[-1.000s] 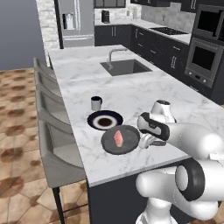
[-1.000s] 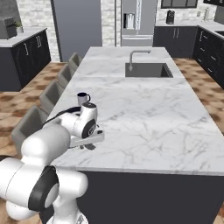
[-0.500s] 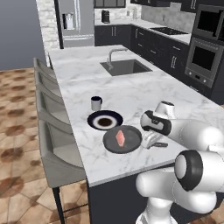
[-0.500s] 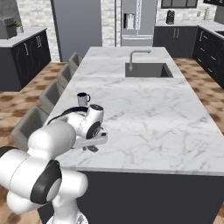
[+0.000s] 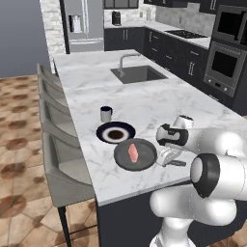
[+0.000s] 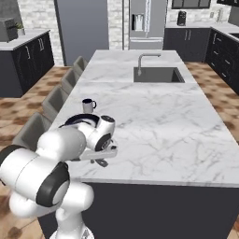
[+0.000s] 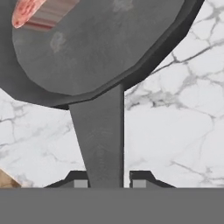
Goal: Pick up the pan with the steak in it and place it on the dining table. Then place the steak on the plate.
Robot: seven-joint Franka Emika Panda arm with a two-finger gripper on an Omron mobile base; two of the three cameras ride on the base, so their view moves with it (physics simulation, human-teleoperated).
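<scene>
The dark pan (image 5: 144, 158) rests on the white marble dining table (image 5: 159, 101) near its front edge, with the pinkish steak (image 5: 132, 153) lying in it. Just behind it sits the black-rimmed plate (image 5: 116, 133), apart from the pan. My gripper (image 5: 168, 157) is low at the pan's right side, over its handle (image 5: 177, 163). In the hand view the handle (image 7: 100, 135) runs from the pan (image 7: 96, 48) down between my fingertips (image 7: 139, 181). The gripper (image 7: 109, 183) is narrowly open, with a sliver of marble showing beside the handle. The steak (image 7: 30, 11) peeks in at the top left.
A small dark-rimmed mug (image 5: 106, 114) stands behind the plate. The inset sink (image 5: 137, 74) and faucet lie farther back on the table. Grey stools (image 5: 53, 120) line the table's left side. The table's front edge is close below the pan.
The pan and steak have shifted slightly to the right on the table. The arm's elbow has swung outward and the hand has settled slightly lower at the handle.
</scene>
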